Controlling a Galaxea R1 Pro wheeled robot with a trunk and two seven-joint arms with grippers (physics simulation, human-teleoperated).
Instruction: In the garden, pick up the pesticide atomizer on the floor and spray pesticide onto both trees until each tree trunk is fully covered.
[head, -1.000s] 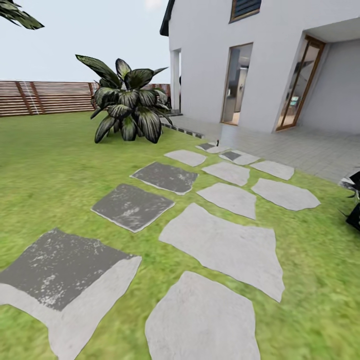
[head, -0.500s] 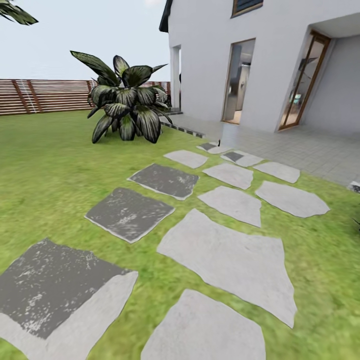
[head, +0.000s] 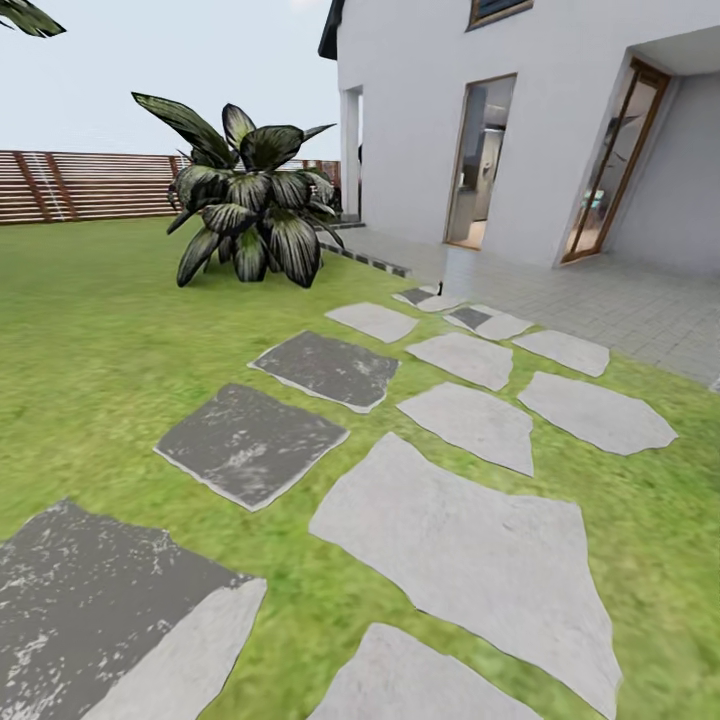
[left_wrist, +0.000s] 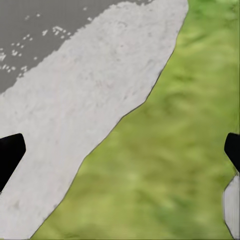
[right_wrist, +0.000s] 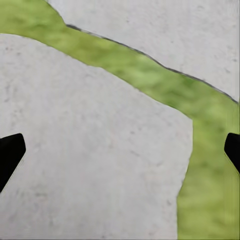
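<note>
Green grass floor (head: 90, 340), pale grey and dark mottled paving stones (head: 460, 540), brown slatted fence (head: 80, 185), dark green-striped bush (head: 245, 205).

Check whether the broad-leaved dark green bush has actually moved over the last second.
No. The broad-leaved dark green bush keeps its place beside the white house corner; the whole picture shifted together, so the camera moved.

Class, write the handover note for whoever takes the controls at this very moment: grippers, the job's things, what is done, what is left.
Left gripper: open, empty, over grass beside a paving stone.
Right gripper: open, empty, over stone paving.
Head view: lawn, stepping stones, broad-leaved bush, slat fence, house. Small atomizer on the far stepping stones, no thick trunk in sight.
Done: nothing visible.
Left: reach the atomizer, pick it up, spray both trunks.
</note>
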